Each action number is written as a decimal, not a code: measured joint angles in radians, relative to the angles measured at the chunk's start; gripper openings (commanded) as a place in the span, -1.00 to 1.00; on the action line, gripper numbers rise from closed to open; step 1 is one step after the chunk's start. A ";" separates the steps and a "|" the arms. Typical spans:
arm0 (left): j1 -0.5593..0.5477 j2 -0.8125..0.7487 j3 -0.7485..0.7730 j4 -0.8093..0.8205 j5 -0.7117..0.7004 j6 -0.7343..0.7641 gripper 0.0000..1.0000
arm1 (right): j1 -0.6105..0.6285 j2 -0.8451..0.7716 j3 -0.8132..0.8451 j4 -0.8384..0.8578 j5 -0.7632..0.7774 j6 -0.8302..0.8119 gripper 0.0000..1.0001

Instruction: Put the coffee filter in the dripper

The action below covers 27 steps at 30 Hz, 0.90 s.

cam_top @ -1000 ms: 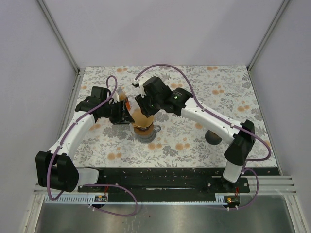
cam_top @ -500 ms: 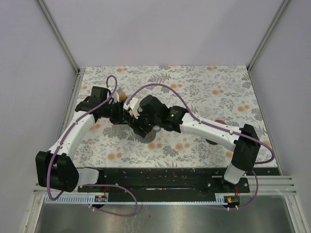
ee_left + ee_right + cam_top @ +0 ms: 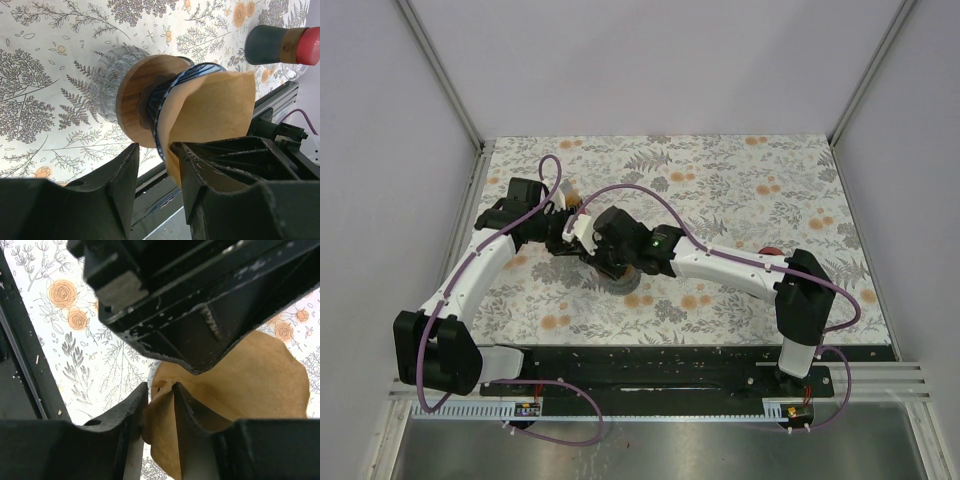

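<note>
Gripping the dripper [image 3: 134,102] by its rim with the left jaws, on the tabletop [image 3: 770,170]. Pinching the edge of the brown filter [image 3: 215,112], tucked in the dripper, with the right jaws. Hard to see from above, under the arms [image 3: 740,265].

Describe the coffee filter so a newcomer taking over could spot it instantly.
On the floral table cover, look left of centre for the dripper with its round wooden collar. The coffee filter is the tan paper cone at that dripper's blue-striped mouth. It is the only soft, creased paper thing among glass and wood.
</note>
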State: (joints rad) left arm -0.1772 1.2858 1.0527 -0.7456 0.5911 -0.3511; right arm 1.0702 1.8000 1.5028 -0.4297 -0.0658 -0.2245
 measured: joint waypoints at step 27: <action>0.000 0.049 0.001 0.014 -0.024 0.003 -0.17 | 0.003 -0.013 -0.024 0.033 -0.045 -0.029 0.23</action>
State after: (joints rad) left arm -0.1772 1.3350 1.0534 -0.7319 0.5671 -0.3481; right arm 1.0737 1.7866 1.4784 -0.3969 -0.1104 -0.2539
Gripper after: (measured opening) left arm 0.417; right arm 0.564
